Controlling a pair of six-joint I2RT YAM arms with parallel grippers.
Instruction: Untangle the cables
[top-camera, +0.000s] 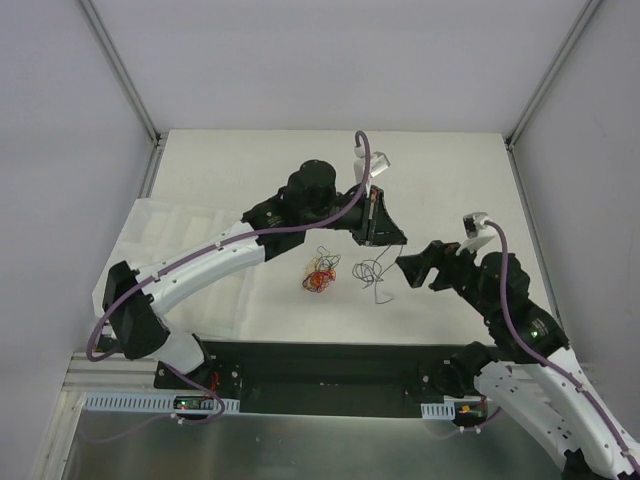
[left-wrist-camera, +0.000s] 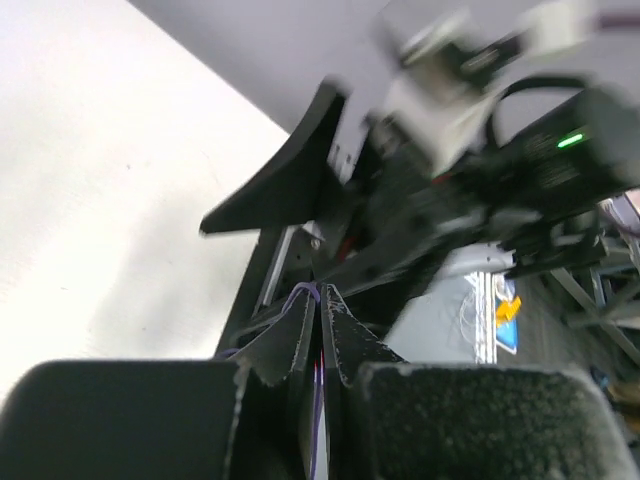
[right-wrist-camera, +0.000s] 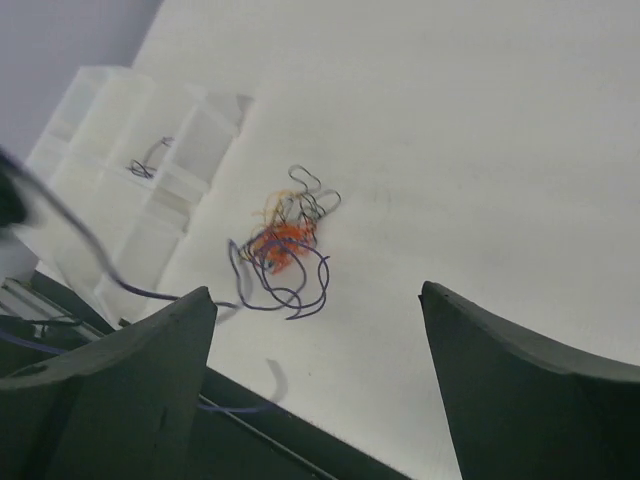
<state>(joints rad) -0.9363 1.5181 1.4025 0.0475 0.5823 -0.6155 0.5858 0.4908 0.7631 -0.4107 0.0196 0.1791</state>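
Some cables lie mid-table as a small orange-red knot (top-camera: 318, 279) with thin dark loops; purple loops (top-camera: 372, 270) to its right hang from my left gripper. My left gripper (top-camera: 397, 238) is high above the table; in the left wrist view its jaws (left-wrist-camera: 322, 292) are shut on a thin purple wire (left-wrist-camera: 305, 293) that loops over the left fingertip. My right gripper (top-camera: 408, 268) is open and empty, well above the table, just right of the loops. In the right wrist view the knot (right-wrist-camera: 283, 243) and purple loops (right-wrist-camera: 295, 285) are ahead of my open right gripper (right-wrist-camera: 318, 310).
A clear white compartment tray (top-camera: 165, 235) lies at the table's left; the right wrist view shows it (right-wrist-camera: 120, 150) holding a small black wire (right-wrist-camera: 145, 163). Grey walls enclose the table. A black base strip (top-camera: 320, 370) runs along the near edge.
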